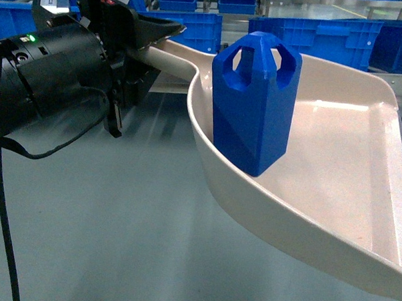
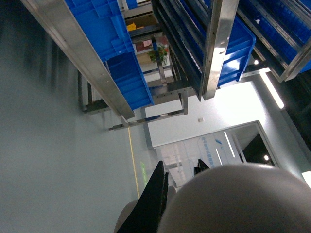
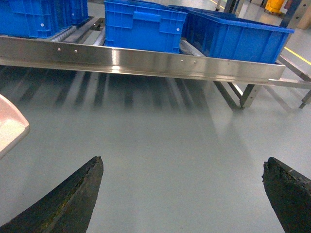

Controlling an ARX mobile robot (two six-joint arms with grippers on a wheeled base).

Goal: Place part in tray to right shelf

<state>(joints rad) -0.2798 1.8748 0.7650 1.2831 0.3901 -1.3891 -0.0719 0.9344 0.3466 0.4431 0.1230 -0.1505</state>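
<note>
The bright-blue part (image 1: 256,103) stands upright inside the cream tray (image 1: 334,163), close to its rear rim, loop handle up. My left gripper (image 1: 159,42) is shut on the tray's long handle (image 1: 175,55) and holds the tray above the floor. From the left wrist, black fingers (image 2: 154,196) flank the handle, and the tray's rounded underside (image 2: 233,199) fills the lower right. My right gripper (image 3: 182,162) is open over bare floor, nothing between its fingers. A corner of the tray (image 3: 9,126) shows at its left. The right shelf's shiny rail (image 3: 146,58) lies ahead.
Large blue crates (image 3: 143,24) sit on the rollers behind the rail, and more crates (image 1: 313,32) line the back of the head view. Shelf legs (image 3: 243,94) stand at the right. Grey floor (image 3: 160,126) spreads between gripper and rack. A black cable (image 1: 5,208) hangs from the left arm.
</note>
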